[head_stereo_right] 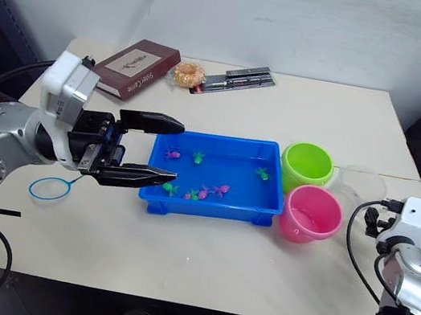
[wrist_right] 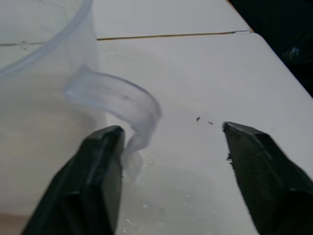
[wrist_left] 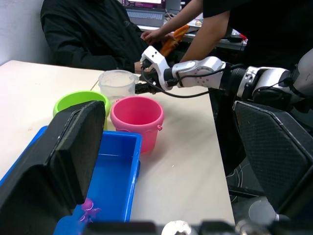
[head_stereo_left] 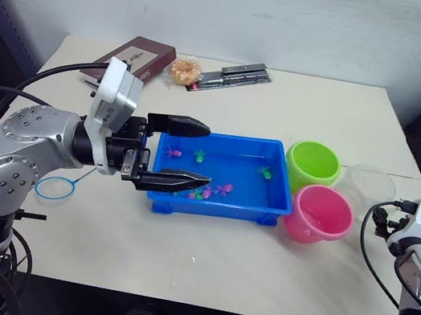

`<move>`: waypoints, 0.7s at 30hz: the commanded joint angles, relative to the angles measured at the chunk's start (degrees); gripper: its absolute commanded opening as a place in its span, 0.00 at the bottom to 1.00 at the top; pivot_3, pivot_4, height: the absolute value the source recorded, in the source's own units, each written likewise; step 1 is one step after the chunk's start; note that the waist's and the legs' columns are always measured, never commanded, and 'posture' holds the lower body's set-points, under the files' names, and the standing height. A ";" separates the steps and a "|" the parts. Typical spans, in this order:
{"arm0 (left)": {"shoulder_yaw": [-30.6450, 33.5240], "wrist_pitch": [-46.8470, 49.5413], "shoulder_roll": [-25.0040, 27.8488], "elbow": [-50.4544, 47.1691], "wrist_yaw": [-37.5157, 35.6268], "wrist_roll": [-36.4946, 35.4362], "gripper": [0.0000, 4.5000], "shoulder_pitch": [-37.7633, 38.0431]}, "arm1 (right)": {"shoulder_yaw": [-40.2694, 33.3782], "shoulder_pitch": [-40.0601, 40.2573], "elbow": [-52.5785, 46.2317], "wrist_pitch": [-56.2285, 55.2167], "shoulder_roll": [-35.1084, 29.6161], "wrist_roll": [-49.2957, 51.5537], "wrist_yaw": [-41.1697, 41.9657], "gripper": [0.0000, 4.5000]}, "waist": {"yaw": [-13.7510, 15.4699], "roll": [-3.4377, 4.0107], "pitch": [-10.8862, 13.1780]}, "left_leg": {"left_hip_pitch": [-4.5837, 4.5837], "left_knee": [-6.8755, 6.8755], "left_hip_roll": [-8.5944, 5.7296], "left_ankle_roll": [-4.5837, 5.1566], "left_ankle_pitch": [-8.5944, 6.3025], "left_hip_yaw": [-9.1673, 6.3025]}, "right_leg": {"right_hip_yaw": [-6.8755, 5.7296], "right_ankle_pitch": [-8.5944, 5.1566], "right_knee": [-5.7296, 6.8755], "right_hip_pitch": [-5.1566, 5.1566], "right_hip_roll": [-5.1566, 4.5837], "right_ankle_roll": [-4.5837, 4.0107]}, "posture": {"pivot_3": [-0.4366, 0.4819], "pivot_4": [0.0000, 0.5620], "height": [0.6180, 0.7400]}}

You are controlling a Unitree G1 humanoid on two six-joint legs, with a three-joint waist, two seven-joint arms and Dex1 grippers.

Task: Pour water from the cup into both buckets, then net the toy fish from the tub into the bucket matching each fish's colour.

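While the cup still stands on the tabletop (head_stereo_left: 274,258), the step in hand seems to be the grasp of its handle, before any pouring. The tabletop carries everything: the blue tub (head_stereo_left: 222,207) lies in the middle, the green bucket (head_stereo_left: 312,166) stands just beside its far right corner, and the pink bucket (head_stereo_left: 317,213) stands touching or almost touching its near right corner. The clear cup (head_stereo_left: 369,185) is right of both buckets, close to the green one. Small toy fish (head_stereo_left: 224,188), pink and green, lie scattered inside the tub. A blue ring net (head_stereo_left: 54,188) lies on the tabletop at the near left.

To do this step well, I judge that the right claw (wrist_right: 171,161) should move so that the thin handle comes between its two fingers, and then close gently, because the clear plastic may slip or the cup may tip. In the right wrist view, the fingers are wide apart and hold nothing; one finger (wrist_right: 100,171) is just beside the handle, perhaps touching it, I cannot tell.

The left claw (head_stereo_left: 179,150) hovers over the left end of the tub, its fingers spread wide, holding nothing.
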 commanded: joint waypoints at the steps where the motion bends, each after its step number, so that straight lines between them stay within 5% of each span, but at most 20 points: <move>1: 1.25 -0.38 0.30 -1.03 0.07 -0.51 1.00 -0.96 | -2.17 -1.44 0.99 -3.20 0.02 0.81 -1.33 0.25 | 0.12 0.00 0.00 | -0.01 0.00 0.00 0.00 0.00 0.00 | 0.00 0.00 0.00 0.00 0.00 0.00 | 0.48 0.27 1.00; 3: 1.39 -0.31 0.33 -1.02 0.18 -0.56 1.00 -0.94 | -2.14 -1.67 1.72 -4.89 0.31 1.00 -1.14 0.03 | 0.16 0.00 0.00 | -0.03 0.00 -0.01 0.02 0.00 -0.02 | -0.02 0.00 0.00 0.00 -0.01 0.00 | 0.48 0.27 1.00; 4: 1.43 -0.30 0.32 -1.02 0.23 -0.57 1.00 -0.93 | -2.09 -1.64 1.91 -5.49 0.38 1.06 -1.15 0.01 | 0.13 0.00 0.00 | -0.04 0.00 -0.01 0.02 0.00 -0.03 | -0.02 0.00 0.00 0.00 -0.01 0.00 | 0.48 0.27 1.00; 21: 0.08 -0.62 -0.46 -0.17 -0.90 0.07 1.00 -1.59 | -2.62 7.12 -9.74 -9.34 -7.61 0.88 5.42 0.01 | 0.17 0.00 0.00 | -0.09 -0.04 0.00 0.03 0.00 -0.05 | -0.03 0.01 -0.01 -0.02 -0.01 0.02 | 0.48 0.27 1.00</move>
